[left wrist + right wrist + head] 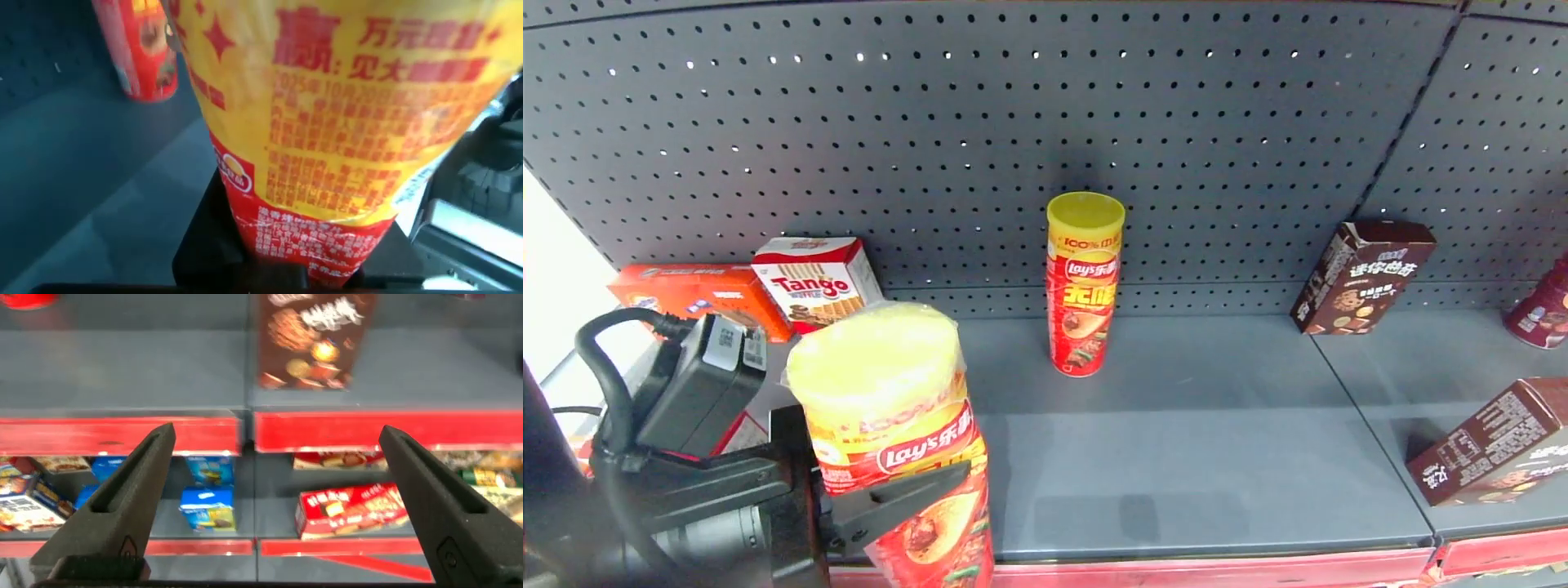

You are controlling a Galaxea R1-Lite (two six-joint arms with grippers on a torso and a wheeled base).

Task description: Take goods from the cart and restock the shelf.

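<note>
In the lower left of the head view, the left gripper has its jaws clamped on a chips can, upright and lidded, at the front edge of the shelf. A second can stands mid-frame against the pegboard, with open shelf between it and a brown box at right. A wafer box sits upper left. The right gripper has its jaws apart.

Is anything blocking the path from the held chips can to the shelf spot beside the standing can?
Nothing visible does. The held can, gripped in the left claw, is near the front edge of the shelf, and bare shelf lies between it and the standing can.
</note>
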